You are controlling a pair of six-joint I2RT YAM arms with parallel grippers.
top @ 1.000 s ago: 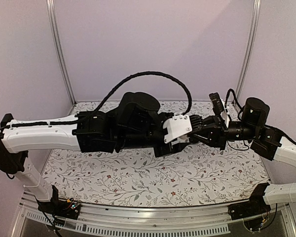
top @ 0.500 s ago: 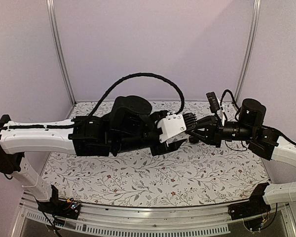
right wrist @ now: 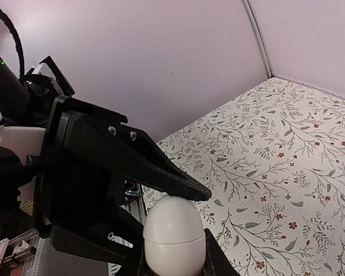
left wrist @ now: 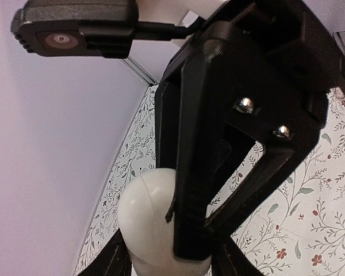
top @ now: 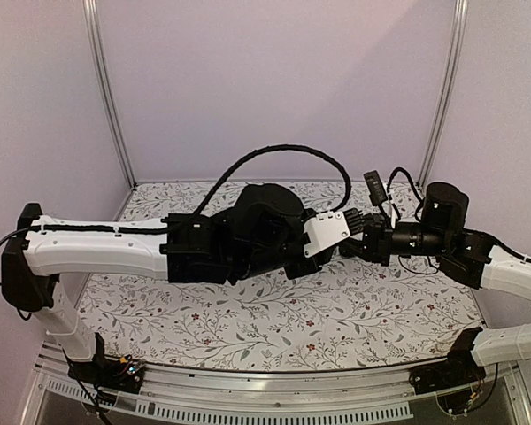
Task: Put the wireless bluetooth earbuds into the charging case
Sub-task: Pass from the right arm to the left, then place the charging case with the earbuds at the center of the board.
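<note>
Right jaws clamp the white charging case (right wrist: pixel 173 236); left jaws straddle it (grip unclear).

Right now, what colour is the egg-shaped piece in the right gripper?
Plain white: the egg-shaped piece shows best in the right wrist view.

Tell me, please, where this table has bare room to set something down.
The wide near strip of the floral-patterned table cover along the metal rail is bare, as is the back left corner by the upright post. Mid-right is crowded: the left gripper and right gripper meet above it at the white egg-shaped case.
</note>
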